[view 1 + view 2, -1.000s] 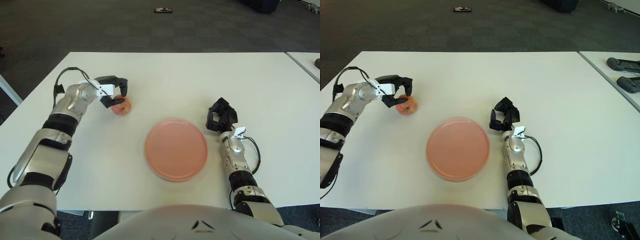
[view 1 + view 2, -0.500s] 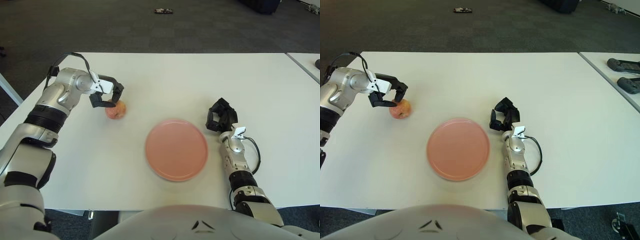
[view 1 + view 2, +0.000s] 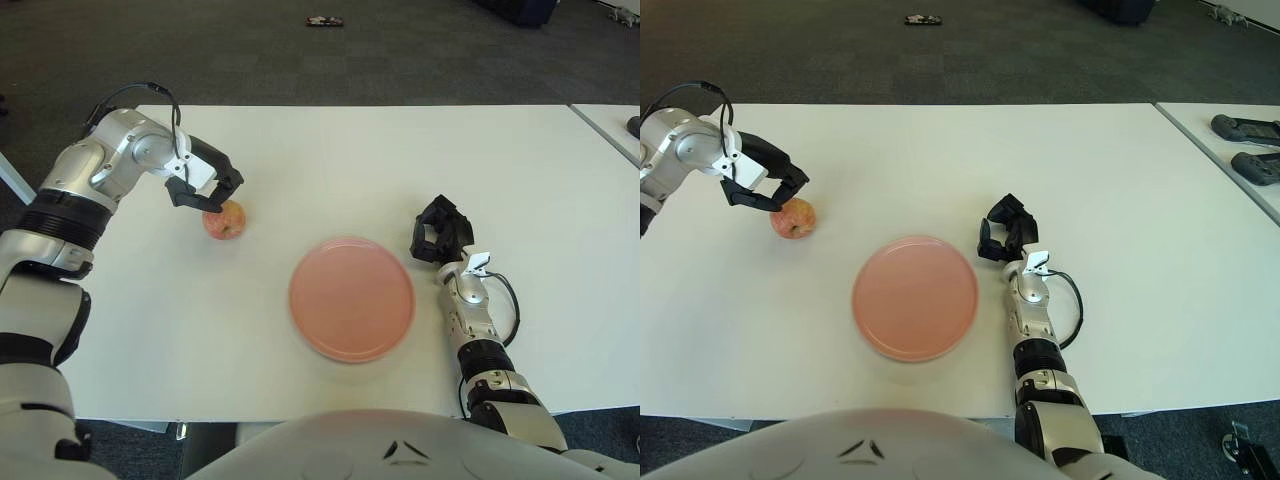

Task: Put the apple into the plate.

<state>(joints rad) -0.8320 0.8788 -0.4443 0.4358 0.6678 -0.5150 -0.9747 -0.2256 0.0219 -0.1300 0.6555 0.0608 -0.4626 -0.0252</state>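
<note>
Apple (image 3: 225, 219) sits on the table at 10 o'clock from the plate (image 3: 352, 298); left hand (image 3: 205, 184) hovers atop it, fingers nearly closed, gripping nothing. Likely firm, smooth, prone to roll: pinch across its widest middle

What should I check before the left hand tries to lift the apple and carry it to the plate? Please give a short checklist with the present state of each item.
1. Left hand over the apple: ok, it sits at the apple's top far side.
2. Fingers closed around the apple: not ok, they only reach its top and most of it shows below them.
3. Apple on the table, not lifted: ok.
4. Plate free to receive: ok, nothing lies in it.
5. Path from apple to plate: ok, only bare table between them.
6. Right hand out of the way: ok, it shows right of the plate.
</note>
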